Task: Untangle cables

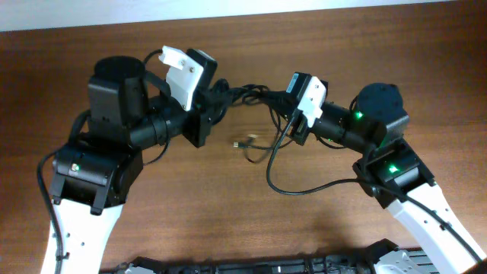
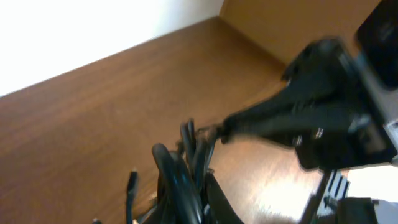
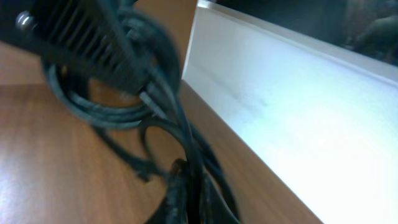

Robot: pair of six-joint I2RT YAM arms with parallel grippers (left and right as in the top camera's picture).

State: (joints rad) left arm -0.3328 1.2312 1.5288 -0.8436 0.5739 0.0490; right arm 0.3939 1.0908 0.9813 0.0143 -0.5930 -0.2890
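Cables (image 1: 247, 93) stretched, both ends gripped

Overhead: black bundle at far centre of table (image 1: 190, 205). Left gripper (image 1: 215, 97) is clenched on one end, right gripper (image 1: 288, 106) clenched on the other. A loose loop (image 1: 293, 186) hangs in the air near the right arm; a plug (image 1: 239, 144) lies just below the bundle.
Left wrist: blurred; cables bunched at bottom edge.
Right wrist: blurred; strands converge at bottom edge.

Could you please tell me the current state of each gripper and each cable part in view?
left gripper: jaws shut on the cable bundle.
right gripper: jaws shut on the cable bundle.
cable bundle: tangled, lifted, strung between both grippers.
loose loop: slack, trailing below the right gripper.
connector end: free, unplugged, not gripped.
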